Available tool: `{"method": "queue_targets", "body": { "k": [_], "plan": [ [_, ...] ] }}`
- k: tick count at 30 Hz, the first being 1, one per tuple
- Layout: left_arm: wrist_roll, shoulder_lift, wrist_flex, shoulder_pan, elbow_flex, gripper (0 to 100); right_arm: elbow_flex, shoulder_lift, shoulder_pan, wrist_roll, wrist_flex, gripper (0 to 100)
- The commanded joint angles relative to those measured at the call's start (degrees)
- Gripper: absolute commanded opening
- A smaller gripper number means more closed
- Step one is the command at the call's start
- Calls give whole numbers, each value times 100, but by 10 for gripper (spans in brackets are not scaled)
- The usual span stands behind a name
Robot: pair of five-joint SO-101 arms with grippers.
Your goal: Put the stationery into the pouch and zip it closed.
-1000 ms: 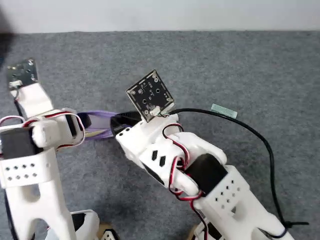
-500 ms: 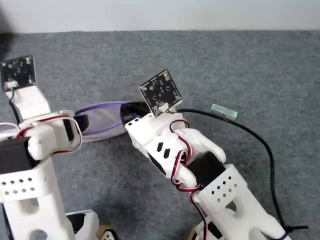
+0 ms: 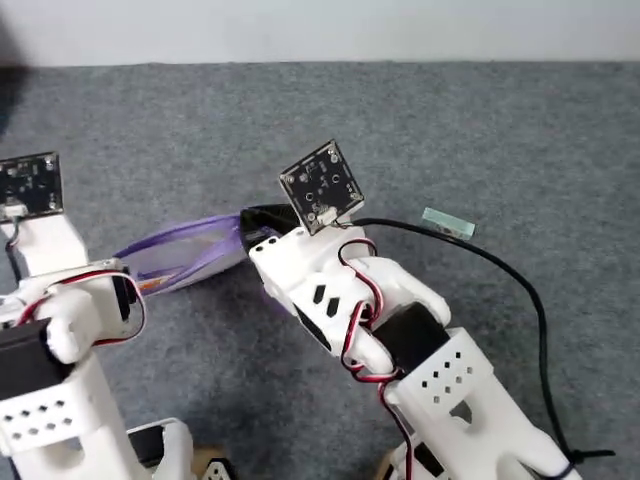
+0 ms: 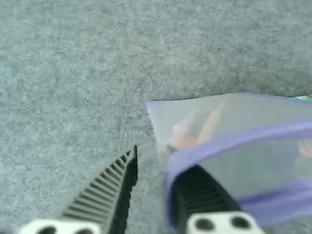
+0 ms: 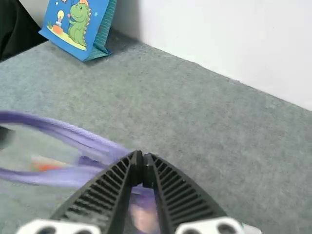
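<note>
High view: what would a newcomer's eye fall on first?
The translucent purple pouch, stretched across the grey carpet, with orange stationery showing inside. The right end effector is shut on one end. A small pale green item lies alone beside the black cable.

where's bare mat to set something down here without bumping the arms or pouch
Free: the wide grey mat between the back wall and the pouch, and the right side beyond the black cable. Crowded: centre-left, where the pouch runs between the left gripper and right gripper, and the near edge under both arms.
</note>
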Motion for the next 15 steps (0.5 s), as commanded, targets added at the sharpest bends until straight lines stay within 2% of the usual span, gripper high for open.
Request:
{"method": "queue_targets", "body": {
  "k": [1,7,15],
  "plan": [
    [-44,-132,123,-105,-13,13,-501,-75,92,35,101,12],
    [-44,-132,123,-105,-13,13,-1793,4,251,-158,752,12],
    [-26,-132,123,-105,-13,13,-2004,1209,1314,-369,1209,25]
  ]
}}
